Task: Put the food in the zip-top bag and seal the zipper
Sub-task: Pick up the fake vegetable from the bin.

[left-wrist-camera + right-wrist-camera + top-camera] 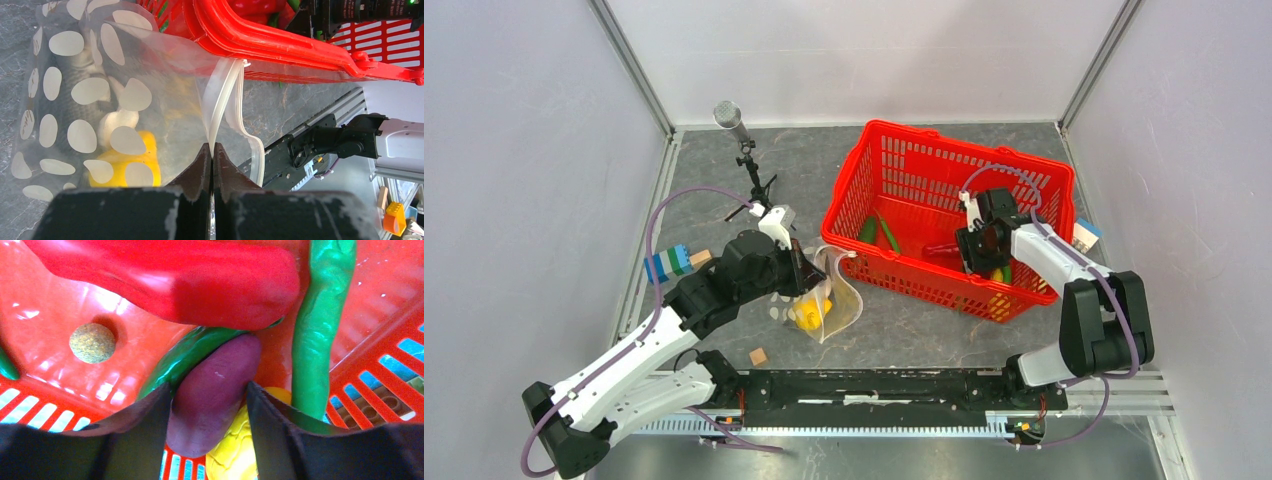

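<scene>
The zip-top bag (90,90), clear with white dots, lies beside the red basket and holds a yellow piece (125,165). My left gripper (212,147) is shut on one lip of the white zipper (220,95), and the other lip bows away so the mouth gapes. In the top view the left gripper (809,275) stands over the bag (834,305). My right gripper (208,386) reaches down inside the basket, both fingers pressed against the sides of the magenta aubergine (215,405). Around it lie a red chilli (190,285), green pods (320,330), a brown lump (92,342) and another yellow piece (235,450).
The red mesh basket (944,140) stands at the back right, its rim close above the bag's mouth. A microphone stand (729,115) rises at the back left. Blue-green blocks (669,263) and a wooden cube (758,356) lie near the left arm.
</scene>
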You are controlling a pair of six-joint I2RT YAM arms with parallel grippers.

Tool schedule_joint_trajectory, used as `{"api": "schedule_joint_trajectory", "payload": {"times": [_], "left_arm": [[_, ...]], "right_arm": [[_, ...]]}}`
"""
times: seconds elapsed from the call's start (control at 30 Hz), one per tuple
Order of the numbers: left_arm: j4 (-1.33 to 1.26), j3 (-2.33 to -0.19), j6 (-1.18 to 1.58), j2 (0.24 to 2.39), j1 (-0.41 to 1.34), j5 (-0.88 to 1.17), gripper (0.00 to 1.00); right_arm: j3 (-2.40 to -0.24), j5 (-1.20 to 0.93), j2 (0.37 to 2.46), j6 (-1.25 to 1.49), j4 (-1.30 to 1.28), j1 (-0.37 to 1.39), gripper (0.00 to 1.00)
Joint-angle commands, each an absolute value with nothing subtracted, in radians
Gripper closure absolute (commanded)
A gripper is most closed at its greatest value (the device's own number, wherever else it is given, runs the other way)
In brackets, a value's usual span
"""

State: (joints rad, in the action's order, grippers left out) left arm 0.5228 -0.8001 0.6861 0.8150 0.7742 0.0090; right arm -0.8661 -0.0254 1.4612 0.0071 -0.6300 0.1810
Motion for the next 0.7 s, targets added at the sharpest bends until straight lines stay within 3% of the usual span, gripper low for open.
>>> {"api": "schedule_joint_trajectory", "payload": {"times": [0.0,0.13,0.67], "left_arm": [[0.502,-0.805,0.646,0.804,0.773,0.003,0.96],[0.503,-0.811,0.644,0.808,0.772,0.003,0.96],[0.503,-0.813,0.652,0.811,0.772,0.004,0.96]], "right_arm": [[-0.839,0.021,1.482,0.038,-0.555,0.187,0.58],[-0.889,-0.038,1.408,0.052,-0.549,0.190,0.65],[-0.913,-0.156,1.102,0.121,-0.421,0.191,0.73]]}}
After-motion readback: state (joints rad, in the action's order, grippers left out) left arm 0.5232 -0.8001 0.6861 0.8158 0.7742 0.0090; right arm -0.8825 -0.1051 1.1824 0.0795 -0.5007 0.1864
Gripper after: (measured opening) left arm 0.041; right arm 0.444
